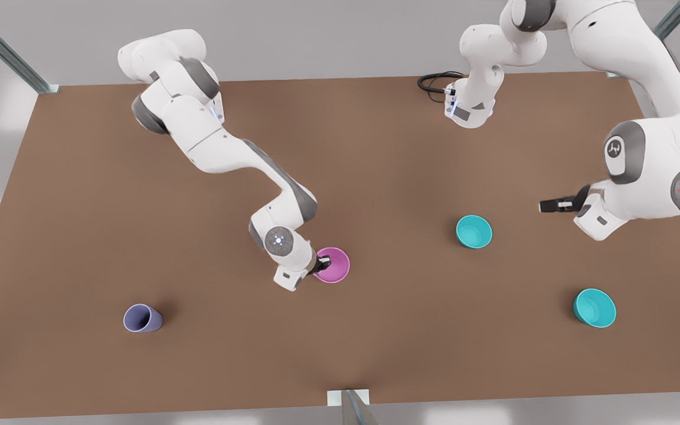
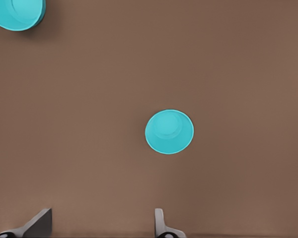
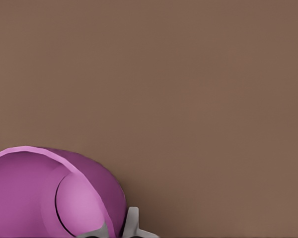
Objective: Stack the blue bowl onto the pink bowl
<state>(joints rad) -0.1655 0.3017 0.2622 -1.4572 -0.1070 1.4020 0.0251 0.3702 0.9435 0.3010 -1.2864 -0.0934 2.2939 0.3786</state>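
Observation:
The pink bowl (image 1: 335, 265) stands near the middle of the brown table (image 1: 375, 147). My right gripper (image 1: 323, 260), on the arm at the front view's left, is shut on the side of the bowl's rim toward the front view's left. In the right wrist view its fingertips (image 3: 132, 224) pinch the pink bowl (image 3: 49, 193) wall. Two teal bowls stand toward the front view's right: one blue bowl (image 1: 474, 231) and its twin (image 1: 594, 307). My left gripper (image 1: 546, 205) hovers open above the table, beside the first. From the left wrist, the blue bowl (image 2: 169, 131) lies ahead of the left gripper (image 2: 102, 225).
A lavender-blue cup (image 1: 142, 318) stands upright at the front view's lower left. A black cable loop (image 1: 434, 81) sits at the table's far edge. The second teal bowl (image 2: 15, 12) shows at a corner of the left wrist view.

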